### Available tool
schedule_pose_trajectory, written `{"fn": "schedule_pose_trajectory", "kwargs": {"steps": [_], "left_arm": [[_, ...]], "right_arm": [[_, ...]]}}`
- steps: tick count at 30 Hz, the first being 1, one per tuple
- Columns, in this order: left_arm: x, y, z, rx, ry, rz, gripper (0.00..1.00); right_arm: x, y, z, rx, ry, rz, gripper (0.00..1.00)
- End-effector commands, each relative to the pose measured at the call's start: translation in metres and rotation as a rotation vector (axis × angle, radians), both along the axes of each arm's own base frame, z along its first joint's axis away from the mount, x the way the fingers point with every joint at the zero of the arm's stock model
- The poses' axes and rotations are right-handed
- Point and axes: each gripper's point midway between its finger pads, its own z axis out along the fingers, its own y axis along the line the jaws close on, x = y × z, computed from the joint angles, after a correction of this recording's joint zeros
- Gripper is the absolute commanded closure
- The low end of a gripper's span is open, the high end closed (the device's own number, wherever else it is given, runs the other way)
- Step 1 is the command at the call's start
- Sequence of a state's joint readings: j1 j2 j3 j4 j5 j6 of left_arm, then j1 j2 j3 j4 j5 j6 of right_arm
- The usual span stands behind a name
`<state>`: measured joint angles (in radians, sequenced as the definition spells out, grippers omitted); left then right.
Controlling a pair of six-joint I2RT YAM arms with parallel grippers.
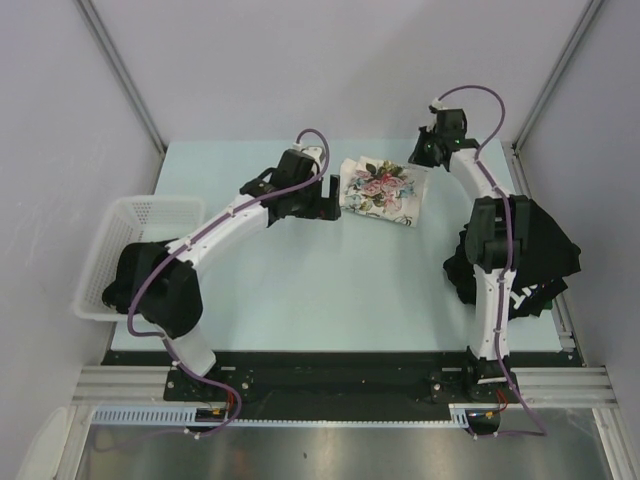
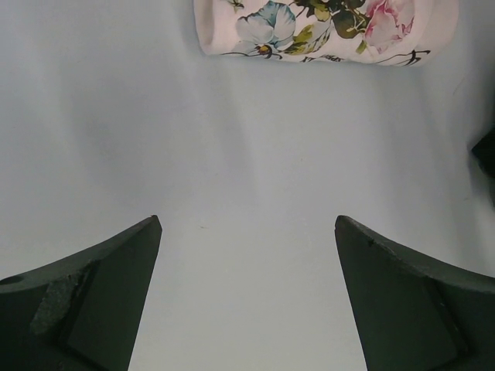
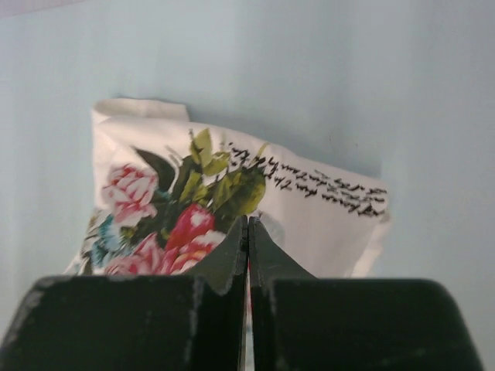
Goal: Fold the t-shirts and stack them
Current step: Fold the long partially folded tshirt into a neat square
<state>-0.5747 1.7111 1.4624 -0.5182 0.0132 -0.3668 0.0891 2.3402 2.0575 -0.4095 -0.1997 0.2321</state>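
Cream-white t-shirt [image 1: 380, 192], folded into a compact rectangle with a pink, red and blue floral print and black script uppermost, lying far-centre on the pale table [image 1: 330, 290]. Black t-shirts [image 1: 545, 240], a crumpled heap at the table's right edge beneath the right arm. Left gripper [image 1: 337, 197] just left of the cream shirt, jaws spread wide and empty; right gripper [image 3: 248, 220] at its far right end, jaws clenched together, any pinch of cloth not discernible; white mesh basket [image 1: 140, 215] at the left edge.

- Cutting off the cream t-shirt [image 2: 325, 31] at the left wrist view's top edge.
- Covering its near edge with the closed right pincer [image 3: 248, 226]; not revealing any pinch on cloth.
- Hiding part of the black t-shirts [image 1: 550, 240] beneath the right arm [image 1: 490, 290].
- Blocking the basket [image 1: 150, 205] corner behind the left arm [image 1: 160, 285].
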Motion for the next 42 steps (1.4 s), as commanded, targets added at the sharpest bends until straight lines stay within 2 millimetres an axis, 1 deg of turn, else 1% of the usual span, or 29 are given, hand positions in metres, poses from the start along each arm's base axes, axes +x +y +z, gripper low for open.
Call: {"fn": "schedule_pose_trajectory", "kwargs": {"steps": [1, 2, 4, 5, 7, 8, 10, 11, 13, 14, 15, 17, 18, 20, 21, 22, 23, 24, 26, 27, 28, 30, 33, 35, 36, 38, 39, 41, 42], "left_arm": [[0.009, -0.019, 0.029, -0.079, -0.061, -0.02, 0.0], [0.008, -0.02, 0.03, -0.081, -0.063, -0.023, 0.01], [0.007, -0.02, 0.032, -0.086, -0.066, -0.028, 0.0], [0.007, -0.02, 0.032, -0.087, -0.067, -0.031, 0.0], [0.004, -0.02, 0.034, -0.087, -0.071, -0.041, 0.0], [0.004, -0.02, 0.035, -0.089, -0.075, -0.039, 0.01], [0.002, -0.019, 0.036, -0.091, -0.081, -0.045, 0.01], [0.001, -0.018, 0.037, -0.092, -0.082, -0.045, 0.01], [0.0, -0.018, 0.038, -0.09, -0.084, -0.053, 0.01], [-0.001, -0.018, 0.039, -0.089, -0.085, -0.056, 0.0], [-0.002, -0.017, 0.039, -0.084, -0.085, -0.06, 0.0], [-0.002, -0.015, 0.039, -0.078, -0.087, -0.061, 0.0], [-0.004, -0.015, 0.04, -0.075, -0.088, -0.063, 0.0], [-0.005, -0.013, 0.041, -0.071, -0.088, -0.063, 0.01], [-0.006, -0.012, 0.041, -0.068, -0.088, -0.062, 0.01], [-0.007, -0.012, 0.041, -0.067, -0.087, -0.065, 0.0], [-0.007, -0.011, 0.042, -0.066, -0.09, -0.065, 0.01], [-0.007, -0.01, 0.043, -0.065, -0.093, -0.063, 0.0], [-0.007, -0.01, 0.043, -0.065, -0.094, -0.062, 0.0], [-0.007, -0.01, 0.043, -0.066, -0.095, -0.061, 0.0], [-0.008, -0.01, 0.042, -0.068, -0.09, -0.063, 0.0], [-0.008, -0.012, 0.043, -0.076, -0.092, -0.064, 0.0], [-0.005, -0.014, 0.045, -0.085, -0.097, -0.062, 0.0], [-0.005, -0.015, 0.046, -0.089, -0.096, -0.064, 0.01], [-0.004, -0.015, 0.047, -0.091, -0.1, -0.064, 0.0], [-0.004, -0.016, 0.048, -0.092, -0.103, -0.065, 0.0], [-0.004, -0.016, 0.048, -0.094, -0.104, -0.065, 0.01], [-0.004, -0.017, 0.049, -0.094, -0.104, -0.067, 0.01], [-0.004, -0.018, 0.048, -0.096, -0.103, -0.067, 0.01]], "right_arm": [[-0.016, -0.001, 0.088, 0.018, -0.154, 0.01, 1.0], [-0.021, 0.0, 0.09, 0.026, -0.147, 0.012, 1.0], [-0.033, 0.002, 0.08, 0.041, -0.106, 0.015, 1.0], [-0.038, 0.004, 0.082, 0.043, -0.1, 0.022, 1.0], [-0.048, 0.007, 0.076, 0.04, -0.07, 0.036, 1.0], [-0.057, 0.009, 0.07, 0.036, -0.048, 0.043, 1.0], [-0.063, 0.012, 0.063, 0.028, -0.041, 0.051, 1.0], [-0.069, 0.016, 0.053, 0.02, -0.02, 0.059, 1.0], [-0.073, 0.017, 0.048, 0.011, -0.012, 0.061, 1.0], [-0.074, 0.02, 0.042, 0.007, -0.001, 0.067, 1.0], [-0.076, 0.019, 0.029, 0.004, 0.025, 0.066, 1.0], [-0.079, 0.02, 0.015, -0.003, 0.059, 0.072, 1.0], [-0.082, 0.023, 0.0, -0.01, 0.091, 0.074, 1.0], [-0.084, 0.02, -0.016, -0.027, 0.13, 0.067, 1.0], [-0.086, 0.018, -0.018, -0.038, 0.156, 0.053, 1.0], [-0.088, 0.016, -0.031, -0.049, 0.193, 0.045, 1.0], [-0.089, 0.01, -0.037, -0.077, 0.22, 0.02, 1.0], [-0.099, 0.007, -0.044, -0.094, 0.282, 0.008, 1.0], [-0.102, 0.0, -0.054, -0.126, 0.341, -0.017, 1.0], [-0.111, -0.002, -0.06, -0.133, 0.387, -0.021, 1.0], [-0.116, -0.002, -0.064, -0.139, 0.408, -0.019, 1.0], [-0.125, -0.008, -0.071, -0.166, 0.447, -0.044, 1.0], [-0.136, -0.015, -0.079, -0.186, 0.486, -0.059, 1.0], [-0.14, -0.016, -0.083, -0.191, 0.496, -0.051, 1.0], [-0.138, -0.015, -0.081, -0.188, 0.484, -0.049, 1.0], [-0.135, -0.011, -0.074, -0.173, 0.457, -0.035, 1.0], [-0.128, -0.01, -0.062, -0.162, 0.417, -0.037, 1.0], [-0.119, -0.006, -0.049, -0.148, 0.376, -0.037, 1.0], [-0.11, -0.003, -0.035, -0.138, 0.339, -0.036, 1.0]]}}
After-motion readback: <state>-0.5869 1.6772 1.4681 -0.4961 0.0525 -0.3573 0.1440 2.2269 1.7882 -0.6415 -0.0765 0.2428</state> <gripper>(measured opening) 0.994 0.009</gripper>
